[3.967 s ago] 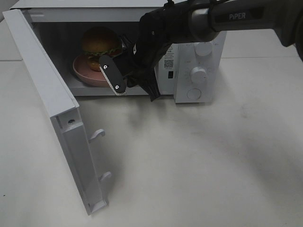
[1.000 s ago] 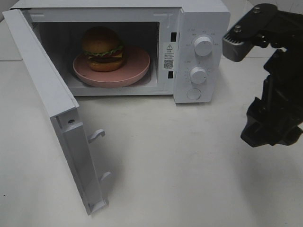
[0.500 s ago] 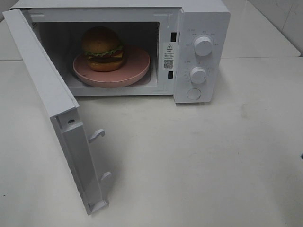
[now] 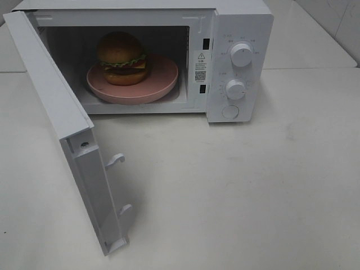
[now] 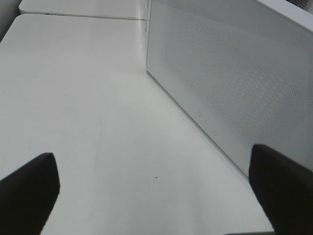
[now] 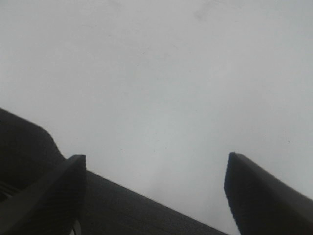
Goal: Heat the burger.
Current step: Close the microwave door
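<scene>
**Soft overhead light, haze at the wrists**

Bright, even room light falls from above on the white table (image 4: 253,185), leaving only a pale grey shadow beside the open door (image 4: 56,112) of the microwave (image 4: 239,22). Its inside is dimmer, though the bun of the burger (image 4: 121,56) carries a dull sheen. The high view is sharp throughout. In the left wrist view the near fingers (image 5: 27,191) are dark blurs. The right wrist view is greyer and hazy, its fingers (image 6: 259,196) soft-edged.
</scene>
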